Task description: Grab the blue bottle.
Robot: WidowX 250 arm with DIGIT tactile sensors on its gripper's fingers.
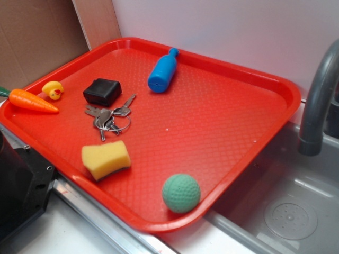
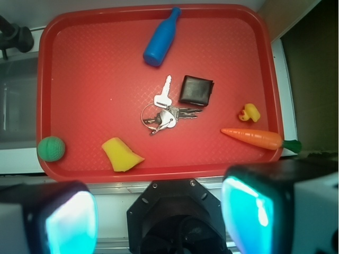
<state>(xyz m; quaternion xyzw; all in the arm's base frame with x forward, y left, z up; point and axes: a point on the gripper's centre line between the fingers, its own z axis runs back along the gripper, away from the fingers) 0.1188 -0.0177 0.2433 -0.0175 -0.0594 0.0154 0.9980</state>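
Pincer [image 2: 159,214] wide open, empty; small blue plastic bottle [image 2: 159,38] far ahead looks light, stiff, slippery: grip mid-body crosswise.

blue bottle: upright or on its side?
On its side. The blue bottle lies flat on the red tray, neck pointing toward the far rim, base toward the keys. Nothing touches it.

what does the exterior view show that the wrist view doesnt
Only the exterior view shows the sink drain. Only the wrist view shows the gripper, open, its fingers wide apart over the tray's near edge. Both show the red tray holding the blue bottle, keys, black wallet, sponge, green ball, duck and carrot.
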